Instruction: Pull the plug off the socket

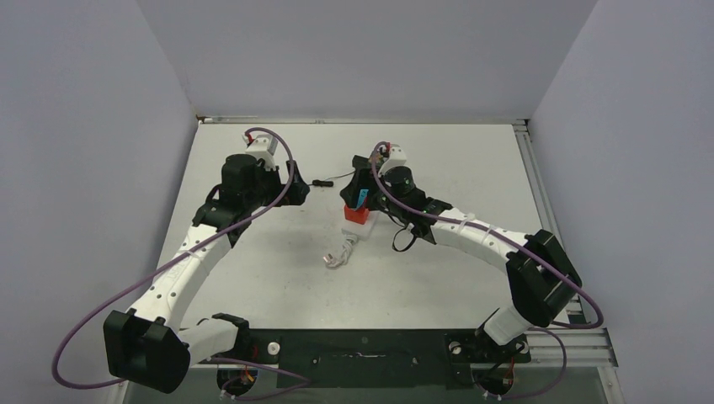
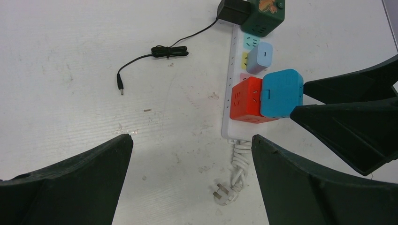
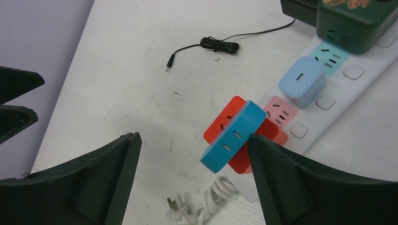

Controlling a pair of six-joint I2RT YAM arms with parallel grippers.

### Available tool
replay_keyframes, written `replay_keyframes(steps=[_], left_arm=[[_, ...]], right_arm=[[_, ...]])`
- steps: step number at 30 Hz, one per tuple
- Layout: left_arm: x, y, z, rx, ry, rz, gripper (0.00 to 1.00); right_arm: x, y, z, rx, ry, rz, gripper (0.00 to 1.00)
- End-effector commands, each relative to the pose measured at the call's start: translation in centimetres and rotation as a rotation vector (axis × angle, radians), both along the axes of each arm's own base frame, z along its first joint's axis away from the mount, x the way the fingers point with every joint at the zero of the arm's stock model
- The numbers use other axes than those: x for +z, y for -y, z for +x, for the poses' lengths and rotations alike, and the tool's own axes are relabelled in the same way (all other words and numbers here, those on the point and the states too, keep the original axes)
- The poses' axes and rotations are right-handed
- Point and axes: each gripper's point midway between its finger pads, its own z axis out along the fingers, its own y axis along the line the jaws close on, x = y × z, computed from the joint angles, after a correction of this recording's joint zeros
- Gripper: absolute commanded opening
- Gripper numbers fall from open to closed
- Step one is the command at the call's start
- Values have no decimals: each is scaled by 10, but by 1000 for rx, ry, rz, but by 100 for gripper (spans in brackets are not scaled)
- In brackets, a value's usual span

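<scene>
The socket (image 2: 231,61) is a long white power strip with pastel outlets, lying mid-table (image 1: 352,229). At its cord end a red cube plug (image 2: 245,101) sits in it, with a blue cube plug (image 3: 232,138) tilted against the red one. My right gripper (image 3: 193,137) is open and moving toward the blue plug (image 1: 362,199). One finger (image 3: 281,168) is close to the plug's edge and the other stands well off. My left gripper (image 2: 191,138) is open just left of the strip, over bare table, holding nothing.
Further along the strip sit a pale blue cube (image 3: 302,82), a dark green cube (image 3: 356,21) and a black adapter (image 2: 233,10). The adapter's thin black cable (image 2: 164,51) lies to the left. The strip's coiled white cord and plug (image 2: 225,193) lie by its near end.
</scene>
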Motion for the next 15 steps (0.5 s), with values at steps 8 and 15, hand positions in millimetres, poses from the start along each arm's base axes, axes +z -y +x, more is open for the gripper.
replay_keyframes(steps=[8,15], left_arm=[[19,4,8,-9,59,-2,96],[21,3,7,-6,65,0,96]], right_arm=[[21,-19,21,-40,82,6,85],[21,7,22,-233,100,-153,85]])
